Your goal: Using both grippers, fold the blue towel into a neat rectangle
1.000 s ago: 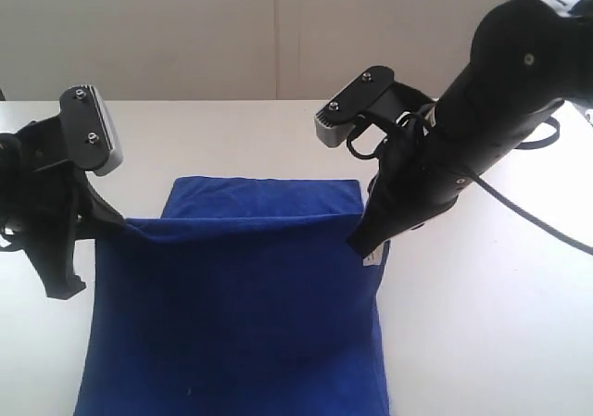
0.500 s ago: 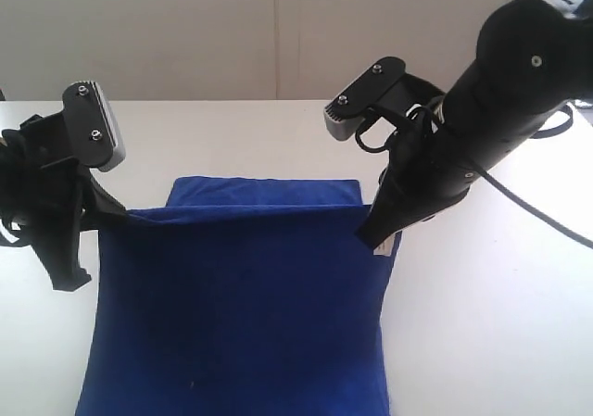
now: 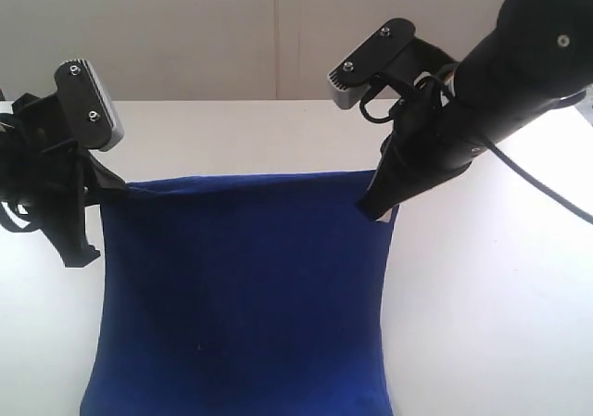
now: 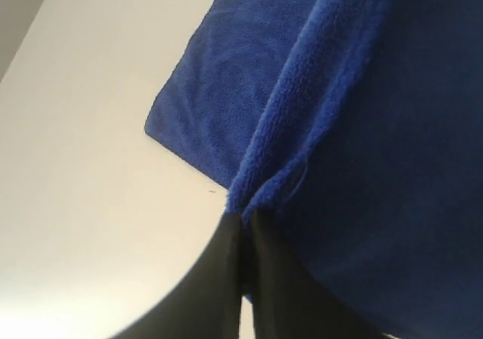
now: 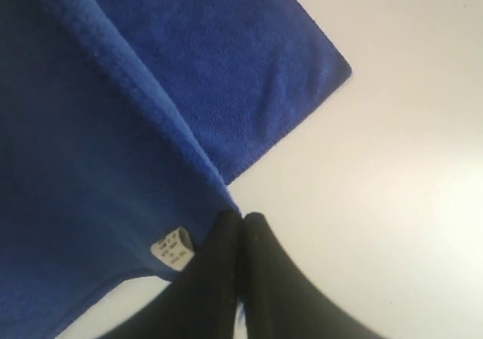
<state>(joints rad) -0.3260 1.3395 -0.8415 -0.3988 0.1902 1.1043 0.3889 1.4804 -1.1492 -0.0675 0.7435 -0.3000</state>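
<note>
White table beneath; left gripper and right gripper each pinch a towel corner; I'd carry that edge level.

I saw the towel as one deep, even royal blue, with no print and only a fuzzy nap. Its small tag was white with faint dark lettering. The left gripper and right gripper were black. The left plate and right plate were grey. The table looked plain white and the wall off-white.
</note>
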